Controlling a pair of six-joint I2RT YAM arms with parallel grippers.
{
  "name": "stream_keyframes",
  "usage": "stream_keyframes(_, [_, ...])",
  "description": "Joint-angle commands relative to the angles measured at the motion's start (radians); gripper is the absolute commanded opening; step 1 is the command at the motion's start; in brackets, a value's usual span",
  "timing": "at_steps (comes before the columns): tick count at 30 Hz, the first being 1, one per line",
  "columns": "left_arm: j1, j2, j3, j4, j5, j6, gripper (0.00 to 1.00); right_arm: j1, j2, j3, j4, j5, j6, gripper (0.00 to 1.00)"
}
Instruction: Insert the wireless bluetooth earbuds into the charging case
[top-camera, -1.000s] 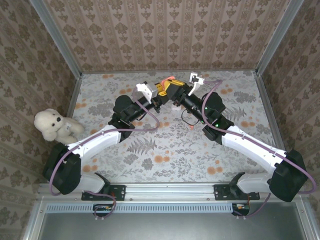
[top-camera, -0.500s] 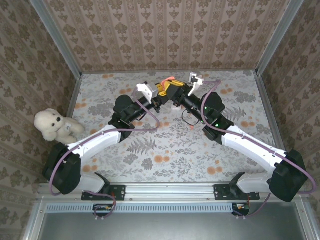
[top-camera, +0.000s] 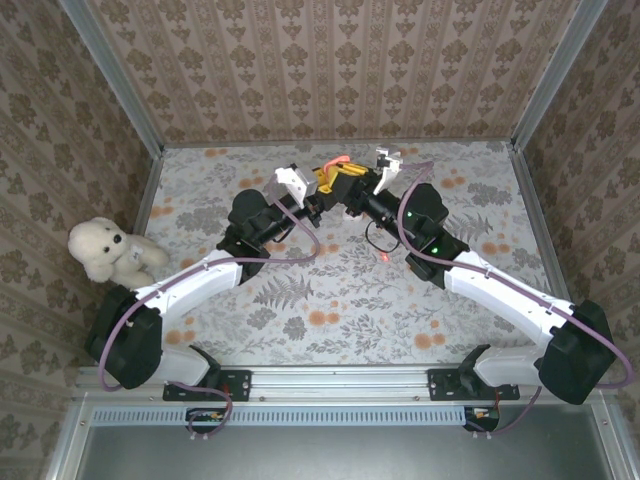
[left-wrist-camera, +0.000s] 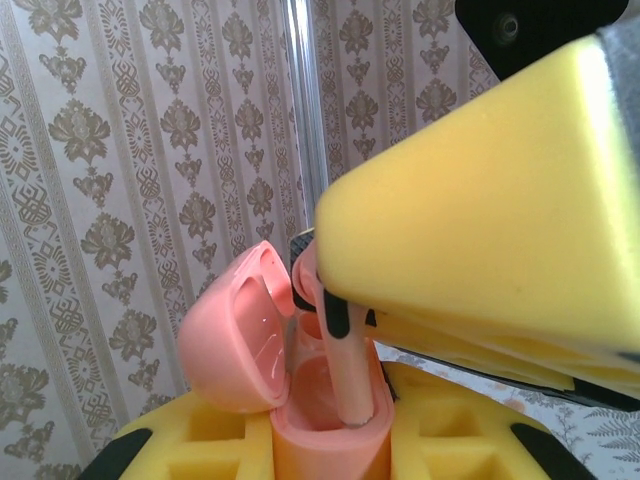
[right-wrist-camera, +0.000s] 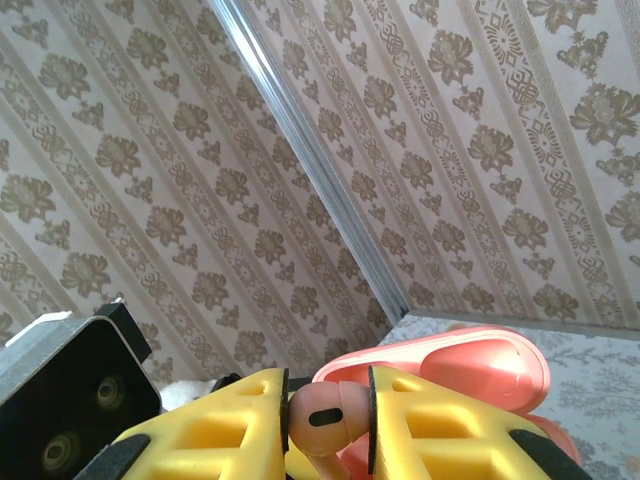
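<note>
My left gripper (left-wrist-camera: 330, 455) is shut on the base of a pink charging case (left-wrist-camera: 320, 440), held upright with its lid (left-wrist-camera: 235, 340) swung open to the left. A pink earbud (right-wrist-camera: 325, 418) is pinched between the yellow fingers of my right gripper (right-wrist-camera: 325, 422). Its stem (left-wrist-camera: 350, 375) reaches down into the case's opening. In the top view the left gripper (top-camera: 328, 182) and right gripper (top-camera: 350, 186) meet above the far middle of the table, the case lid (top-camera: 335, 160) showing between them. A tiny red-orange earbud (top-camera: 383, 257) lies on the table below the right arm.
A white teddy bear (top-camera: 105, 250) sits at the table's left edge. The floral table (top-camera: 330, 300) is walled in by patterned panels on three sides. A black cable loop (top-camera: 372, 235) hangs from the right wrist.
The right gripper has turned slightly with the earbud. The left arm holds still.
</note>
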Motion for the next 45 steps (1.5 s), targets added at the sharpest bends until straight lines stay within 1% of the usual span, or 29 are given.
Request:
stream_keyframes(1, [-0.01, -0.038, 0.039, 0.07, -0.003, 0.017, 0.0, -0.002, -0.006, 0.019, -0.094, -0.037, -0.039, 0.24])
stream_keyframes(16, [-0.011, -0.042, 0.041, 0.063, -0.01, 0.02, 0.0, 0.002, -0.019, 0.032, -0.19, -0.025, -0.095, 0.23])
stream_keyframes(26, [-0.01, -0.044, 0.039, 0.062, -0.011, 0.018, 0.0, 0.001, -0.015, 0.042, -0.214, 0.009, -0.082, 0.27])
stream_keyframes(29, [-0.011, -0.045, 0.038, 0.059, -0.011, 0.017, 0.0, 0.001, -0.011, 0.045, -0.223, 0.018, -0.076, 0.3])
stream_keyframes(33, [-0.01, -0.049, 0.036, 0.058, -0.012, 0.015, 0.0, 0.001, -0.013, 0.046, -0.23, 0.032, -0.071, 0.33])
stream_keyframes(45, [-0.011, -0.051, 0.028, 0.059, -0.014, 0.01, 0.0, 0.001, -0.011, 0.051, -0.261, 0.069, -0.065, 0.34])
